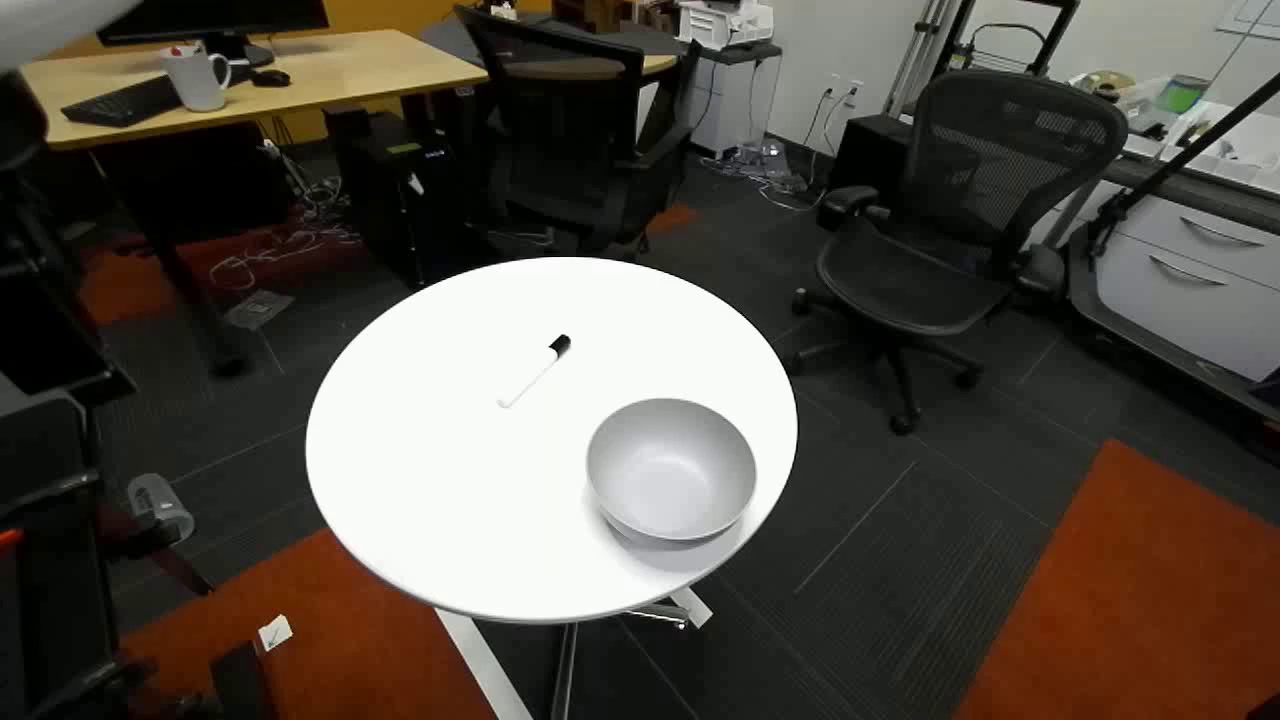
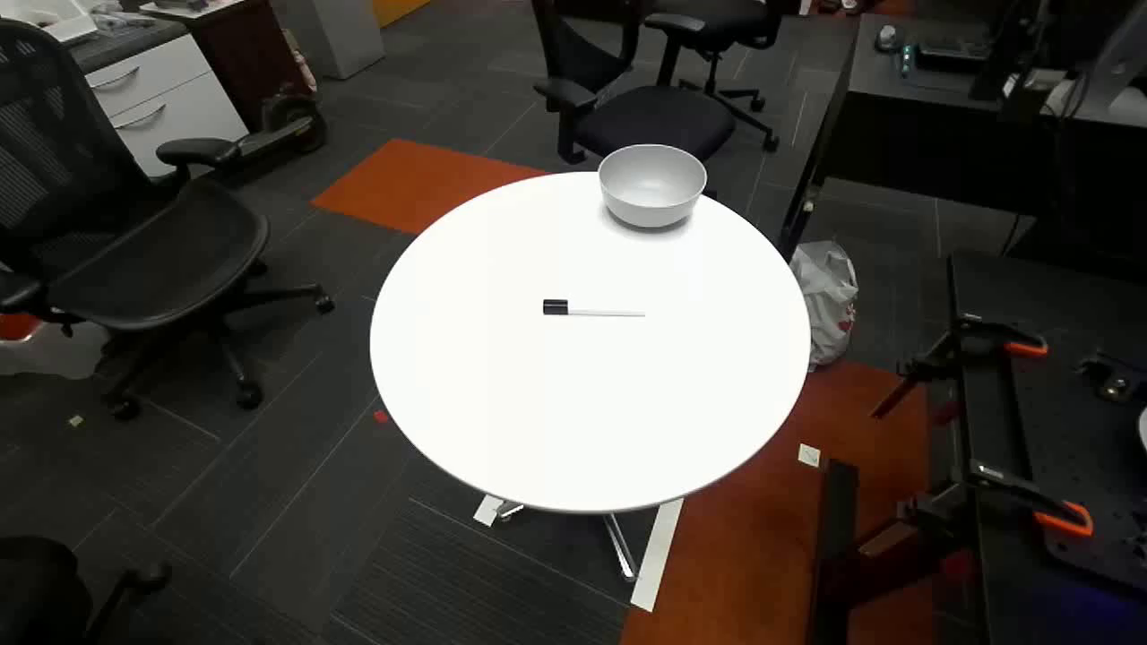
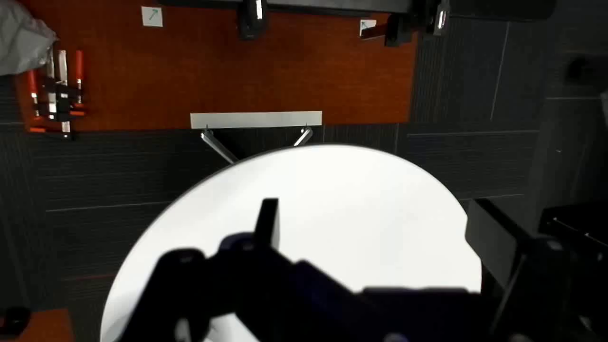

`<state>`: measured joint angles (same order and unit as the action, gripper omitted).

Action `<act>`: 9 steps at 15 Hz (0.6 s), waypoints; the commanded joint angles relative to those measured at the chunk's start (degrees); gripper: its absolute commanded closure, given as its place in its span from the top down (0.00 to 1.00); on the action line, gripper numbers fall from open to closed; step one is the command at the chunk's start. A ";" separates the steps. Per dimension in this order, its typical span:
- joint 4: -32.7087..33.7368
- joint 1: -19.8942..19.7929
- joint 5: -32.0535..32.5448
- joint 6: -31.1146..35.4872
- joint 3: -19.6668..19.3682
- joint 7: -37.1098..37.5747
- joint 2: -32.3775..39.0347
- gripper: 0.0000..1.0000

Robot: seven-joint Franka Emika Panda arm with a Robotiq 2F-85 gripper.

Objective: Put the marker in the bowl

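The marker, white with a black cap, lies flat near the middle of the round white table in both exterior views. The light grey bowl stands upright near the table's edge, apart from the marker, in both exterior views. No contents show in the bowl. My gripper shows in all three views. Its fingers are wide apart with nothing between them, above the table. The marker does not show in the wrist view. A pale patch behind the left finger is too hidden to identify.
The round white table also shows in the wrist view. Black office chairs stand around it. A dark bench with orange-handled clamps stands beside it. A desk with a mug is farther back.
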<state>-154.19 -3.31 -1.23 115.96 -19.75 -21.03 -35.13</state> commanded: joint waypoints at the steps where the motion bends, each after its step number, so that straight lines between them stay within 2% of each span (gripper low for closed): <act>1: 0.08 -1.43 -0.89 -0.11 1.37 -0.77 0.30 1.00; 5: 0.08 -1.43 -0.89 -0.11 1.37 -0.77 0.30 1.00; 9: 4.06 0.17 -0.71 0.41 3.22 -0.16 4.90 1.00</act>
<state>-153.59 -3.31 -1.24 115.96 -18.86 -21.04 -34.44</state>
